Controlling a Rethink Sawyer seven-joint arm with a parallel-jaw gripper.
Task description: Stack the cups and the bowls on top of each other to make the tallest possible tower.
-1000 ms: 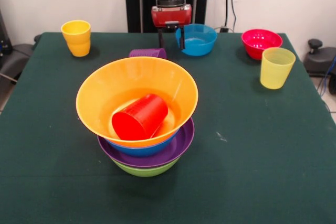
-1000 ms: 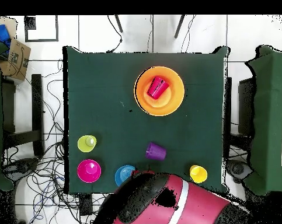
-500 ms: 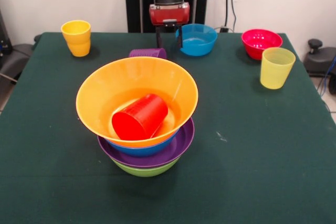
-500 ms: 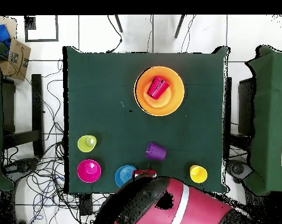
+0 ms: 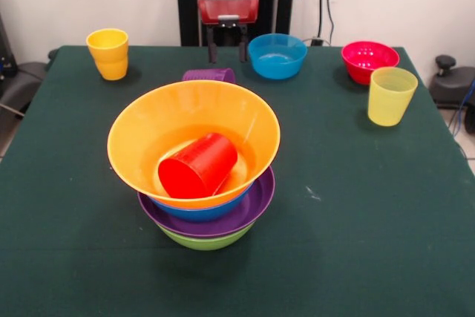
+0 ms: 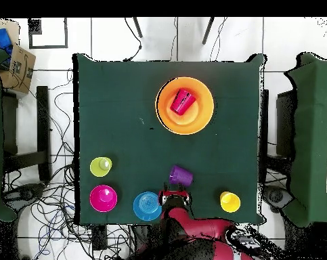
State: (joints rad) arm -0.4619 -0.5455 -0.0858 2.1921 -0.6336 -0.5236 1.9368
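The tower (image 5: 204, 206) stands mid-table: green, purple and blue bowls nested under a wide orange bowl (image 5: 148, 128) (image 6: 200, 115). A red cup (image 5: 198, 165) (image 6: 183, 101) lies on its side inside the orange bowl. Just behind the tower a purple cup (image 5: 209, 75) (image 6: 181, 177) lies on its side. My gripper (image 5: 227, 53) (image 6: 175, 197) hangs open and empty above the table's far edge, just behind that purple cup. To its right is the small blue bowl (image 5: 277, 56) (image 6: 146, 206).
A red-pink bowl (image 5: 369, 59) (image 6: 103, 198) and a pale yellow cup (image 5: 390, 96) (image 6: 101, 166) stand at the far right of the front view. An orange-yellow cup (image 5: 108, 53) (image 6: 229, 201) stands at the far left. The green table (image 5: 371, 220) ends close behind the gripper.
My gripper has moved left in the front view, away from the small blue bowl's rim, and risen slightly. In the overhead view the gripper has shifted sideways, toward the purple cup. No cup or bowl has moved.
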